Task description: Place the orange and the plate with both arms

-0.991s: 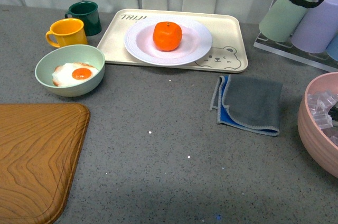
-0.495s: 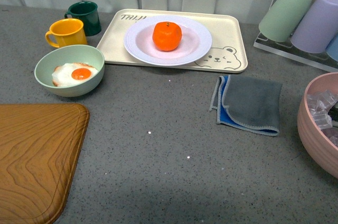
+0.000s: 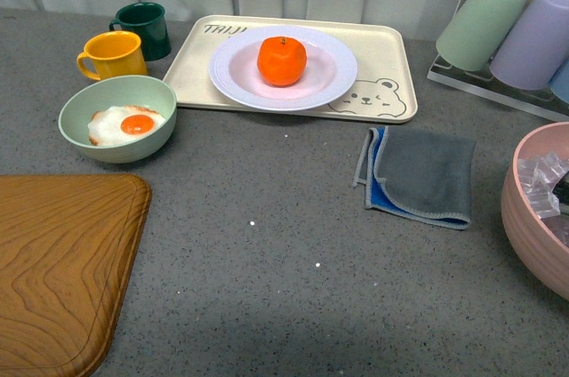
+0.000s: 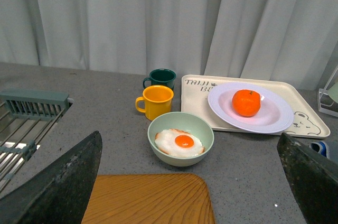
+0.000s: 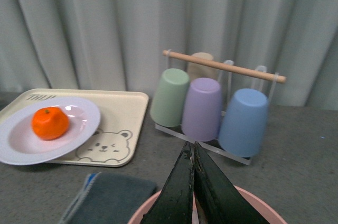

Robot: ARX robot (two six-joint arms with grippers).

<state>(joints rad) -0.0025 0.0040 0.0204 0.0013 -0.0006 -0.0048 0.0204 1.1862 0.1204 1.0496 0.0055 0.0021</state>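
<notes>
With the orange sitting mid-well on the plate atop the bear tray, judge the placing done: keep both arms clear and nudge nothing. Your left fingers are spread wide and empty; your right fingers are pressed together, empty. Bright, slightly lumpy fruit; glossy white ribbed rim.

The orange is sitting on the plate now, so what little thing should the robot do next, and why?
Probably just keep both arms pulled back and stop. The orange already sits in the middle of the plate, which rests on the bear tray. The left end effector is open and the right end effector is shut, and neither holds anything.
</notes>
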